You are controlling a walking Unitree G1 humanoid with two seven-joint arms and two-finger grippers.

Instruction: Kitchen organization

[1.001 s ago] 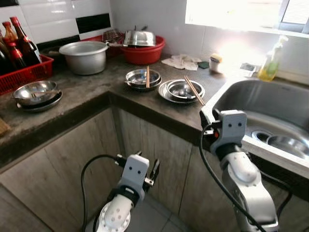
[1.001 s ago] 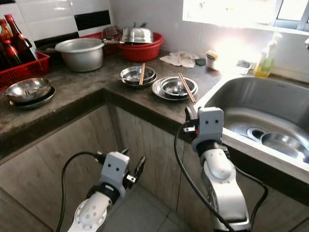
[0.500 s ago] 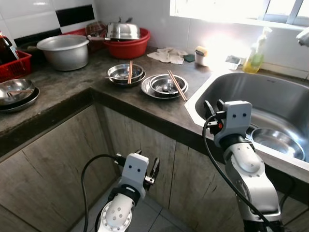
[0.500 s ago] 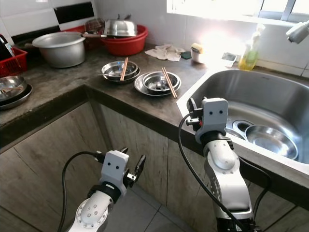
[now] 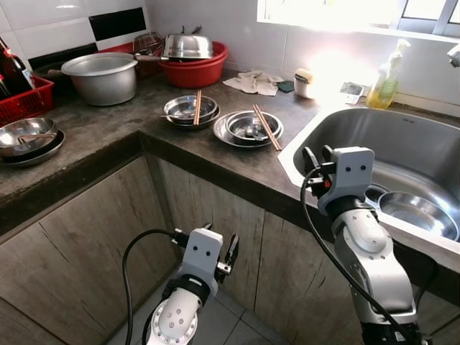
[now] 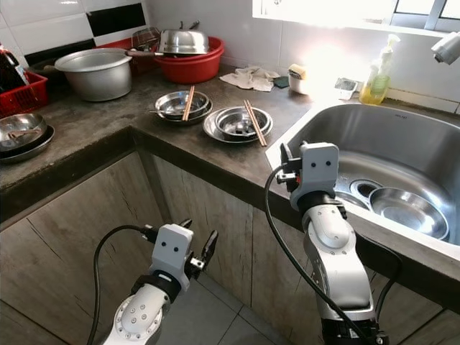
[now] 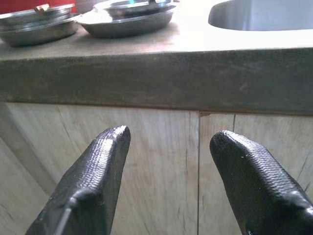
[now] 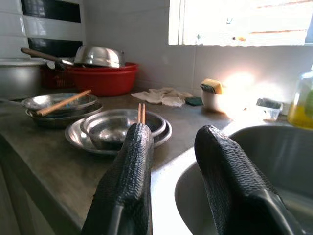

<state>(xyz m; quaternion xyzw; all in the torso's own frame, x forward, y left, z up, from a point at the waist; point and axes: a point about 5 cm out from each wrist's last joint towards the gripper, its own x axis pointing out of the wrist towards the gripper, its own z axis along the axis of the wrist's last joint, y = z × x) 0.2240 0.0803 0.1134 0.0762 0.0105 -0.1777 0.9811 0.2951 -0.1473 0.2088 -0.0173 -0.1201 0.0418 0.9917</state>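
Note:
Two sets of steel dishes sit on the dark counter. One is a stack of bowls (image 5: 191, 111) with a pair of chopsticks across it. The other is a plate holding a bowl (image 5: 250, 128) with chopsticks (image 5: 267, 126) on top. Another steel bowl (image 5: 418, 213) lies in the sink (image 5: 402, 136). My right gripper (image 5: 318, 157) is raised at the counter's front edge by the sink corner, open and holding nothing; in its wrist view (image 8: 173, 129) it faces the plate and bowl. My left gripper (image 7: 171, 134) hangs low before the cabinet doors, open and holding nothing.
At the back stand a red basin with a steel lid (image 5: 195, 68), a large aluminium pot (image 5: 100, 75) and a red crate of bottles (image 5: 21, 100). More steel bowls (image 5: 25, 140) lie far left. A cloth (image 5: 251, 81), a cup with a sponge (image 5: 305, 83) and a soap bottle (image 5: 384, 79) sit near the sink.
The camera turned right toward the sink, then slightly back, so the whole picture shifted. Both arms hold much the same pose and both grippers stay open.

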